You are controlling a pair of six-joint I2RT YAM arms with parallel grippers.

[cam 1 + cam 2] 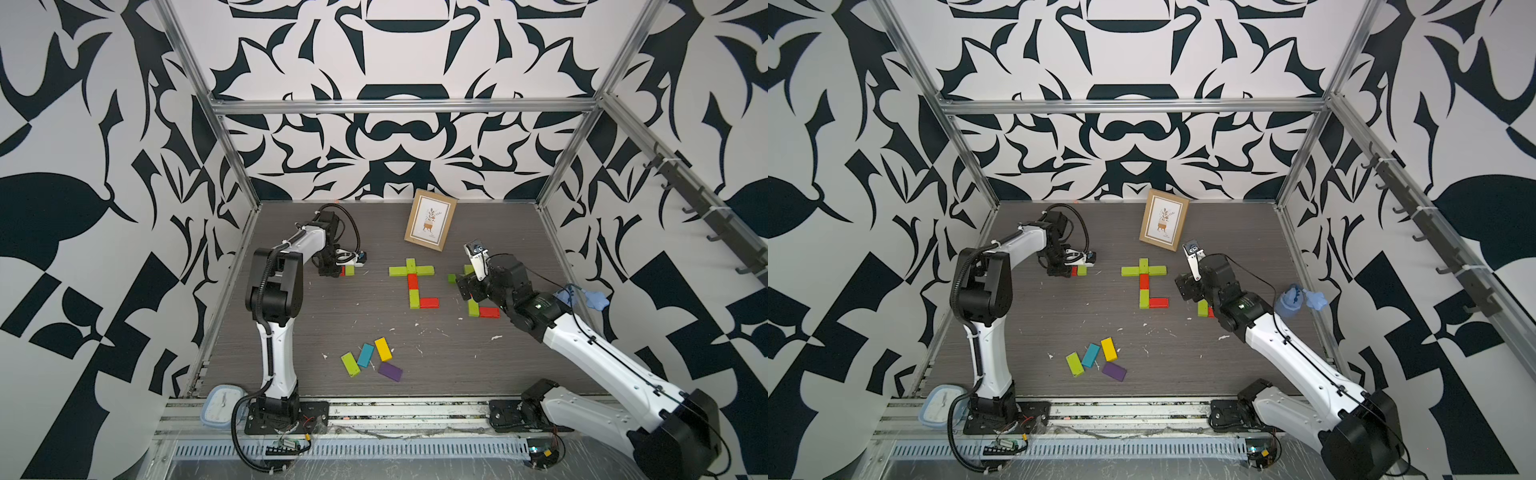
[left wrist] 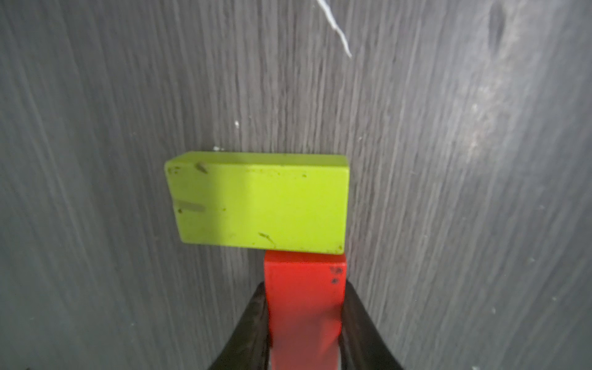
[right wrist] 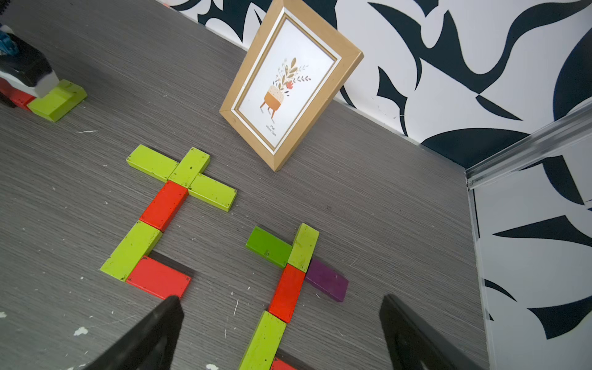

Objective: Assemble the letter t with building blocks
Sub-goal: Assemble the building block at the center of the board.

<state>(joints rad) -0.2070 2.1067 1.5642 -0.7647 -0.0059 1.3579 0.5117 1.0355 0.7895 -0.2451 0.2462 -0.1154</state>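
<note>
My left gripper (image 2: 304, 320) is shut on a red block (image 2: 304, 288) whose end butts against the long side of a lime green block (image 2: 259, 201) lying flat; both sit at the far left (image 1: 350, 270). In the middle lies a t of lime green and red building blocks (image 1: 412, 281). To its right lies a second figure with a dark green block (image 3: 269, 246), a lime block (image 3: 303, 247), a red block (image 3: 287, 293) and a purple block (image 3: 326, 280). My right gripper (image 3: 280, 301) hovers open over that figure, holding nothing, and hides part of it in both top views (image 1: 464, 291).
Loose lime (image 1: 350, 364), blue (image 1: 365, 355), yellow (image 1: 383, 349) and purple (image 1: 390, 371) blocks lie near the front. A wooden picture frame (image 1: 430, 219) leans at the back. A blue object (image 1: 582, 298) sits at the right edge, a lidded container (image 1: 220, 405) at the front left.
</note>
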